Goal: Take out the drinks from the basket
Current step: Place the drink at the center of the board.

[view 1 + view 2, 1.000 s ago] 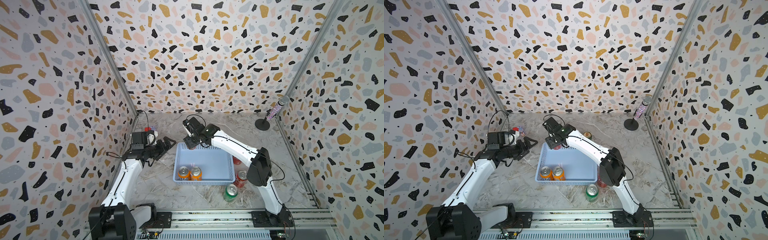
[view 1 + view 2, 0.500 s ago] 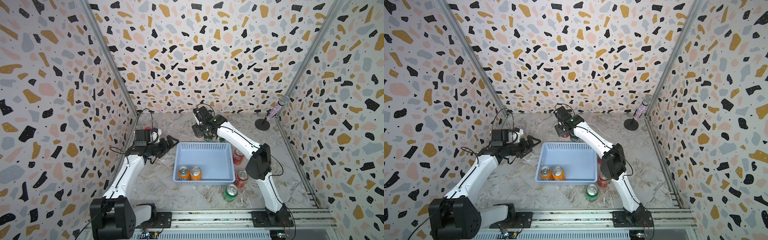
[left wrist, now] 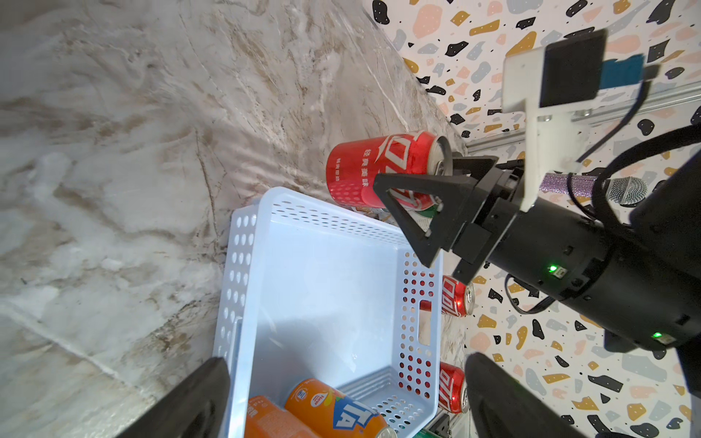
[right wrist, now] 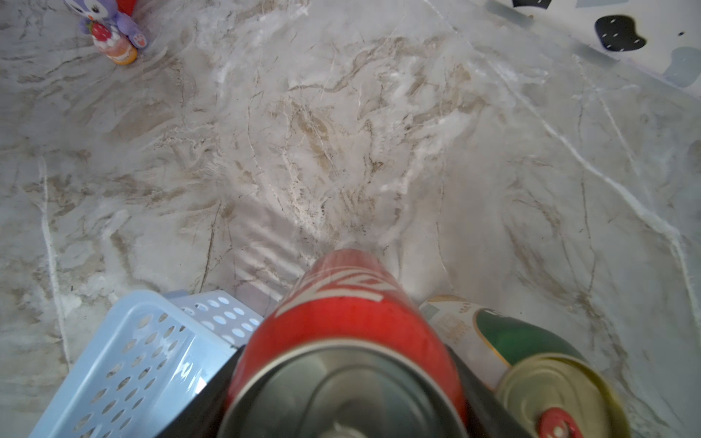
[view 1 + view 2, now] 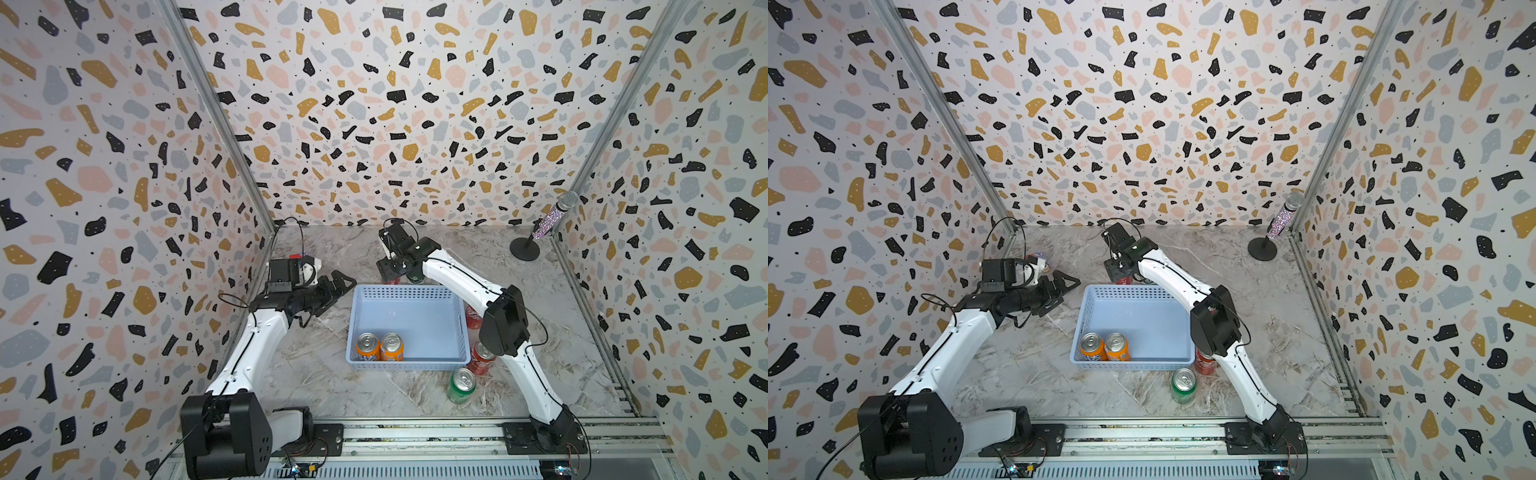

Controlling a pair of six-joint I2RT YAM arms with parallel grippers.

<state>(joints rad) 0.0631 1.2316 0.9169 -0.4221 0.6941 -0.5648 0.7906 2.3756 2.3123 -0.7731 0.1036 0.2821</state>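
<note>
Right gripper (image 5: 390,272) has its fingers (image 3: 425,184) clamped round the top of a red aluminium can with silver lid (image 3: 379,170); can upright, outside the pale blue perforated plastic basket (image 5: 405,286), just beyond its far rim, close beside a dark green-and-white can with gold lid (image 4: 523,341); step in hand looks like the set-down; lower straight until the base sits flat on the marble-look worktop (image 5: 316,374); keep a gap to the green can and the rim; open only then, lift straight up so nothing tips; Left gripper (image 5: 334,301) empty, fingers spread wide, near the basket's far left corner; two orange cans (image 5: 379,347) left inside, near left corner; hard to tell: whether the red can's base touches the worktop, whether it touches the green can; two red cans (image 5: 482,357) by the basket's right wall partly behind the right arm.
</note>
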